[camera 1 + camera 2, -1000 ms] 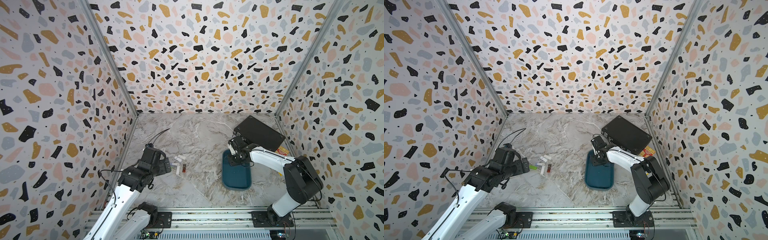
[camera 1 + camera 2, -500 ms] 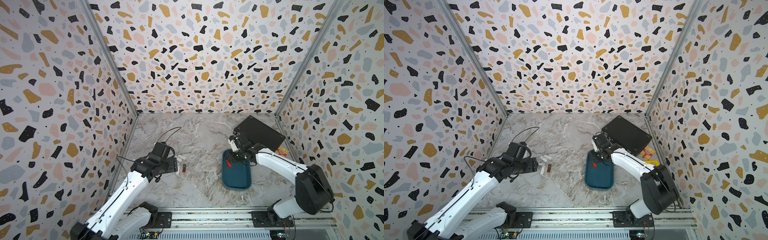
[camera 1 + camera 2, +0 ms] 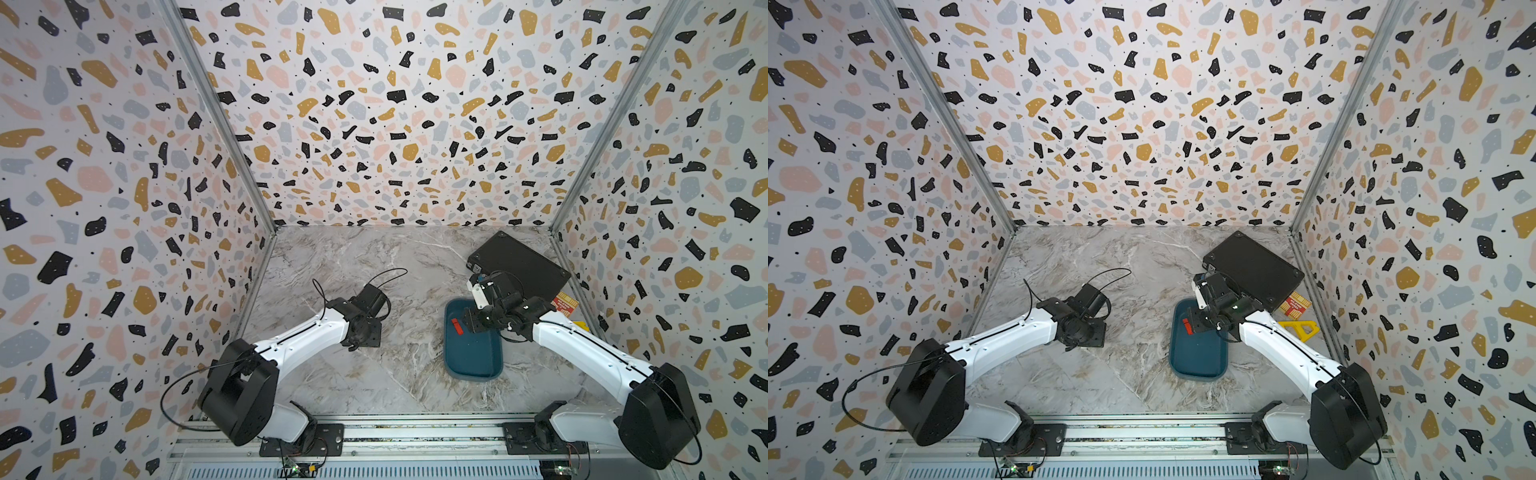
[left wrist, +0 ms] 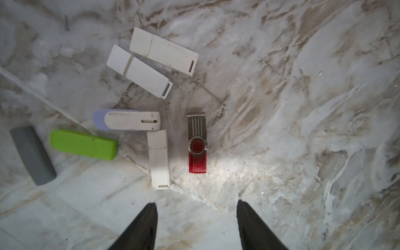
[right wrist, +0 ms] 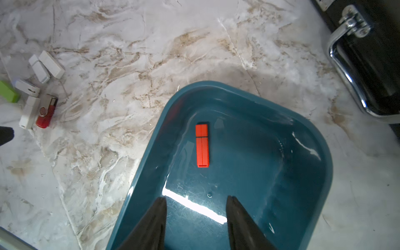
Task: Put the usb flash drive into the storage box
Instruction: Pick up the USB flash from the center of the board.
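Observation:
An orange-red usb flash drive (image 5: 202, 145) lies loose on the floor of the teal storage box (image 5: 270, 173), seen in both top views (image 3: 457, 326) (image 3: 1187, 325). My right gripper (image 5: 195, 197) hovers over the box (image 3: 473, 361), open and empty, a little back from that drive. Several more drives lie on the marble in a cluster: a red swivel one (image 4: 197, 140), white ones (image 4: 159, 159), a green one (image 4: 83, 144) and a grey one (image 4: 32, 154). My left gripper (image 4: 195, 203) hangs above them, open and empty, in line with the red swivel drive.
A black hard case (image 3: 519, 266) with a metal handle (image 5: 346, 71) stands just behind the box at the back right. A red-and-yellow card (image 3: 1293, 303) and a yellow piece (image 3: 1300, 328) lie by the right wall. The left arm's wrist (image 3: 361, 320) hides the cluster in both top views.
My right gripper opened and the orange-red drive now lies in the box. My left arm reached right over the drive cluster and its jaws narrowed.

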Robot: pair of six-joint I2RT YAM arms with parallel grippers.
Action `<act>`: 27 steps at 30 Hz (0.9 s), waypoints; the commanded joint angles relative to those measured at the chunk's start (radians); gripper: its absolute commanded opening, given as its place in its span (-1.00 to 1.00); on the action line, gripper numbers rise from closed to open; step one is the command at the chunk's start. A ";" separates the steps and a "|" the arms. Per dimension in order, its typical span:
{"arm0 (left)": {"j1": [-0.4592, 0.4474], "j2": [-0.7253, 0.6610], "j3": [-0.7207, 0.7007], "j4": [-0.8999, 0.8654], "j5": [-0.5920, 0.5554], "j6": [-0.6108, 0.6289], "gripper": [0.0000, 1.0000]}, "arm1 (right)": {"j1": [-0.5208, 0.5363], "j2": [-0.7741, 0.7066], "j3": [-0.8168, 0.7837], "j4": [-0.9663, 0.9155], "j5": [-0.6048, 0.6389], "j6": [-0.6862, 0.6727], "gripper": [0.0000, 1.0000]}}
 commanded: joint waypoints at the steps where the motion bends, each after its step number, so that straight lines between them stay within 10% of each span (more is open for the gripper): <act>1: -0.005 0.052 0.033 0.046 -0.023 0.010 0.21 | -0.002 -0.021 0.004 -0.017 0.012 -0.011 0.00; 27: 0.040 0.262 0.058 0.100 -0.034 0.001 -0.45 | -0.002 0.003 -0.021 0.017 -0.004 -0.019 -0.02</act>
